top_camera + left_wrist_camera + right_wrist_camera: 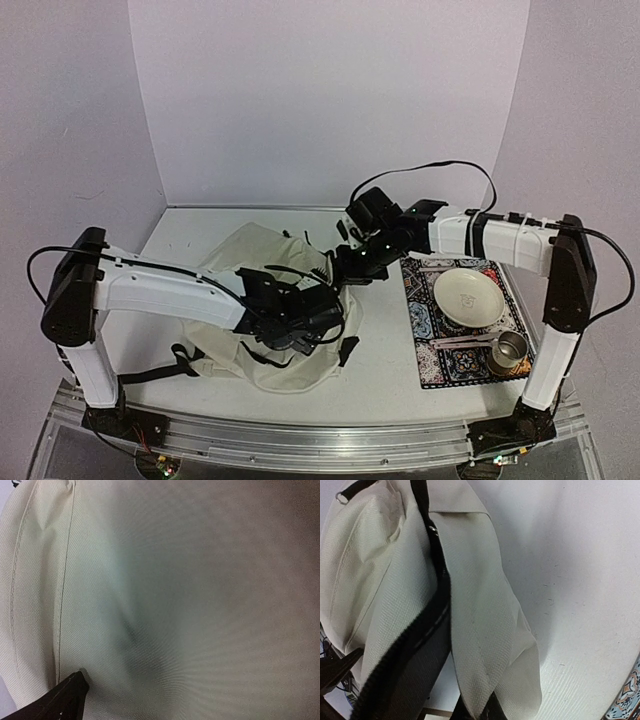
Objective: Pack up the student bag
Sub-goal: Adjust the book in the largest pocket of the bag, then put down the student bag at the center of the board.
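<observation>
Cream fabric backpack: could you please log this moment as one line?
cream fabric backpack: lying on white table | left fingers: on its fabric, grip unclear | right fingers: at zipper-edge flap, grip unclear | round white plate: on patterned mat

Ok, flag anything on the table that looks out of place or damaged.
Nothing spilled or broken. The student bag lies slumped and crumpled, a black strap trailing toward the near edge. The patterned mat sits slightly askew; the plate and metal cup rest on it.

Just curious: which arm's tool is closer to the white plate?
Right. The right tool sits just left of the plate; the left tool is farther, over the bag.
</observation>
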Available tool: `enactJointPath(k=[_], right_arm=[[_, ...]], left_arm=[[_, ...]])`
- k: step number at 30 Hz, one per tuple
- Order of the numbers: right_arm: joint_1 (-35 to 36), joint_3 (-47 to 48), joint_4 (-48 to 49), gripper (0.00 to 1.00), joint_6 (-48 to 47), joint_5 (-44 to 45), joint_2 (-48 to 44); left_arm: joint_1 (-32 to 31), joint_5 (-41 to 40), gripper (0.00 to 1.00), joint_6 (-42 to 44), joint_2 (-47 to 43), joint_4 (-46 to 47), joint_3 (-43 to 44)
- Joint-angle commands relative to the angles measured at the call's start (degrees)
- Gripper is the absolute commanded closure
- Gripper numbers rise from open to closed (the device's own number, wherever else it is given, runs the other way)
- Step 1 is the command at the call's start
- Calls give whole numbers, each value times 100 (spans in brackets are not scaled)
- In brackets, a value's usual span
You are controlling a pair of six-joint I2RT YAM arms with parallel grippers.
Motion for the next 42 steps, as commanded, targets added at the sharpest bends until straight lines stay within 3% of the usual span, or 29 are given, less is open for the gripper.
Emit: enactJointPath(k=[1,10,19,26,38,42], right_arm=[[11,347,158,100,43,-452,-538],[26,-534,174,100,-18,-1173,-940],[198,-1603,898,89,68,-1576,-1101],[164,-1696,878,61,-312,-1340,-1259],[-442,-1180,687,37,-950,-1878,-1237],[-487,-991,643,36,-1094,-1605,-1077]], left_arm=[[92,-1362,1,-1026,277,-1444,429],[962,-1639,3,-1055,-699,-1511,53],[502,-922,1,-616,-551,-1340,-477],[162,-117,1,-498,-1293,-1121,-1099],[33,2830,1,546,-3577,-286,-1610],[34,2820,1,668,-3982,-195,-1480]])
